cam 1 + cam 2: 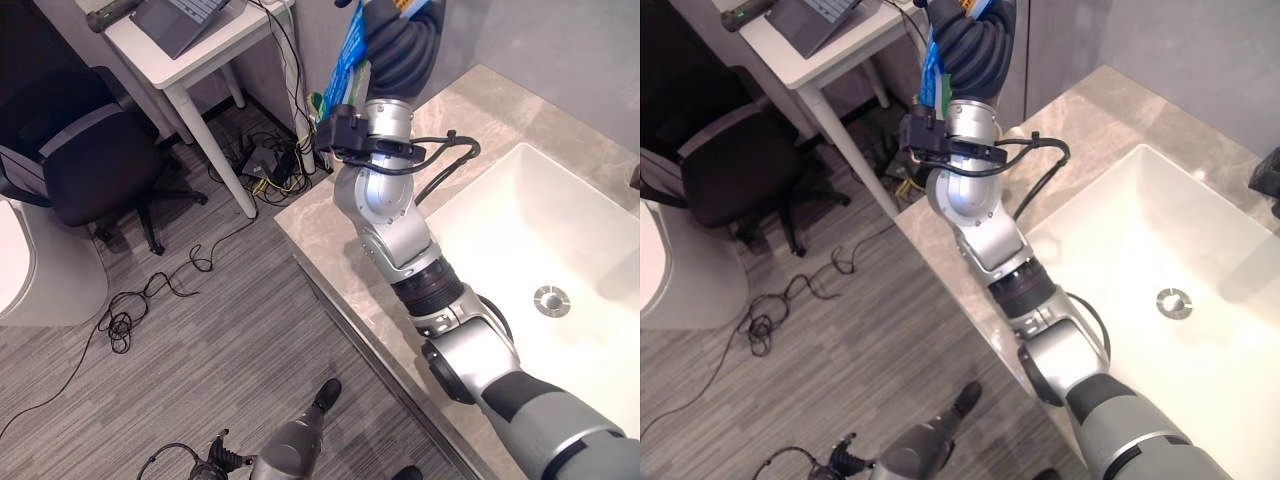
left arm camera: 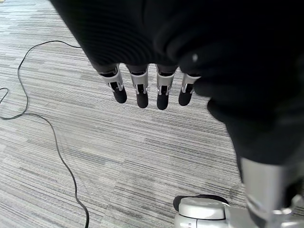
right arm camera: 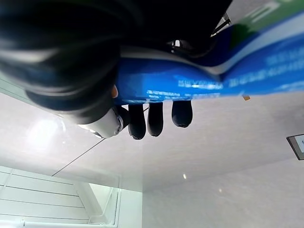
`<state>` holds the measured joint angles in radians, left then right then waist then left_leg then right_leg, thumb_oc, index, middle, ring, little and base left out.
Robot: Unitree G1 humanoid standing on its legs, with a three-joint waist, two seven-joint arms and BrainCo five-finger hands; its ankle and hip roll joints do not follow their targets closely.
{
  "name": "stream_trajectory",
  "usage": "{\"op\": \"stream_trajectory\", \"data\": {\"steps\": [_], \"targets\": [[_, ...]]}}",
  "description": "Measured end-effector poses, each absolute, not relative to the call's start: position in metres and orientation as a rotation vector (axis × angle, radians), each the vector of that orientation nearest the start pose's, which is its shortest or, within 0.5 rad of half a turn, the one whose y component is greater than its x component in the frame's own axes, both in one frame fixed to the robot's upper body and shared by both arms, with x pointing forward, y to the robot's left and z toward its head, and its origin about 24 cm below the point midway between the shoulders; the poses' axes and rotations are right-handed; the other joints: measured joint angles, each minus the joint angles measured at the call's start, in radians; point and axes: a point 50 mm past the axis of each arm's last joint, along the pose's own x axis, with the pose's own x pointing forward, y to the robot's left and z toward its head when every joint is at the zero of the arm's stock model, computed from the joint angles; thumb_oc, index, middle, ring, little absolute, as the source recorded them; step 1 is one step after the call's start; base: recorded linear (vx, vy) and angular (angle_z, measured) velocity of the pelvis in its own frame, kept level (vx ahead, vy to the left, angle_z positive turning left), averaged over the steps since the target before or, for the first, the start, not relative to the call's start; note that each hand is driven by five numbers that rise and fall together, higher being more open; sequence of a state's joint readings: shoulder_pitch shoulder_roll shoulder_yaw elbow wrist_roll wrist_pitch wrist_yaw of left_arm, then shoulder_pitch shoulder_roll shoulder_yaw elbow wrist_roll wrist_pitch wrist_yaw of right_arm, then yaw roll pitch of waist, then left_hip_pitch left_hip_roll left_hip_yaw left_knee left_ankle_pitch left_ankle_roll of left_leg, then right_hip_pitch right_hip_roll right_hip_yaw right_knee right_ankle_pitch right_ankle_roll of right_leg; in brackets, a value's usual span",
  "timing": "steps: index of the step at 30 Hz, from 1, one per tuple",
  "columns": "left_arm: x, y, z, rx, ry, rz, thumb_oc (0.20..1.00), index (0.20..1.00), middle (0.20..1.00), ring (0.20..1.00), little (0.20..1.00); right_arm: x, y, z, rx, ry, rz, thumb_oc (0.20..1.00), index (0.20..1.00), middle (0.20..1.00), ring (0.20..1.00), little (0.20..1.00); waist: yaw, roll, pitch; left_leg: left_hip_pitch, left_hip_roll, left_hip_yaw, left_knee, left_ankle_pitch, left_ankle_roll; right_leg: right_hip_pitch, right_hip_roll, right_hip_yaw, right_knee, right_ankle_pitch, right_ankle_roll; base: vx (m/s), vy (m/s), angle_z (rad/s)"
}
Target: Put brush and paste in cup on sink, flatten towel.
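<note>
One long, flat, blue-and-white toothpaste packet (image 3: 199,76) was held aloft in the right hand (image 3: 152,116), whose dark-tipped fingers were curled round it, as was shown in the right wrist view; in the head views the same packet (image 1: 350,50) was seen standing out beside the dark ribbed wrist cover, raised high above the near corner of the beige marbled stone counter (image 1: 330,225) and well apart from the white rectangular basin (image 1: 520,240). No cup, brush or towel could be made out from these views.

By contrast, the left hand (image 2: 149,88) was seen hanging over the grey striped carpet floor (image 2: 71,142), its fingers straight and relaxed and nothing held in them.

It was judged that the packet would handle as a light, soft pouch with creased printed faces, liable to slip or twist if pinched only at one end, and liable to dent if squeezed hard across its broad sides. A hold near its middle, with the fingers wrapped over the narrow edges, was judged the steadier one, since a long packet gripped far from its balance point would tend to swing as the arm was lowered. Care would be called for on insertion, as a tall light cup might be tipped by such a long load
</note>
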<state>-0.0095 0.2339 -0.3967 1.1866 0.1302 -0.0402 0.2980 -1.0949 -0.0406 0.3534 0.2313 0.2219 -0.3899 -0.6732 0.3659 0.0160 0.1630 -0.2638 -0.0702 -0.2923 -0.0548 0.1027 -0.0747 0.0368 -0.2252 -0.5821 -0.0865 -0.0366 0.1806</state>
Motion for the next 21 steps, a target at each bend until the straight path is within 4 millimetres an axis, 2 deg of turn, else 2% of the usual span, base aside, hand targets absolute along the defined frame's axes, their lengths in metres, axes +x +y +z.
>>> {"op": "stream_trajectory", "data": {"steps": [21], "targets": [[0.1016, 0.2186, -0.1581, 0.726, 1.065, -0.055, 1.0, 1.0, 1.0, 1.0, 1.0, 0.3072, -0.028, 0.3252, 0.373, -1.038, 0.048, 0.2, 0.2, 0.2, 0.2, 0.2, -0.001, -0.005, -0.002, -0.011, -0.001, -0.001, -0.001, 0.004, 0.001, -0.009, 0.001, -0.002, 0.0, 0.002, 0.0, 0.01, -0.006, 0.0]]}}
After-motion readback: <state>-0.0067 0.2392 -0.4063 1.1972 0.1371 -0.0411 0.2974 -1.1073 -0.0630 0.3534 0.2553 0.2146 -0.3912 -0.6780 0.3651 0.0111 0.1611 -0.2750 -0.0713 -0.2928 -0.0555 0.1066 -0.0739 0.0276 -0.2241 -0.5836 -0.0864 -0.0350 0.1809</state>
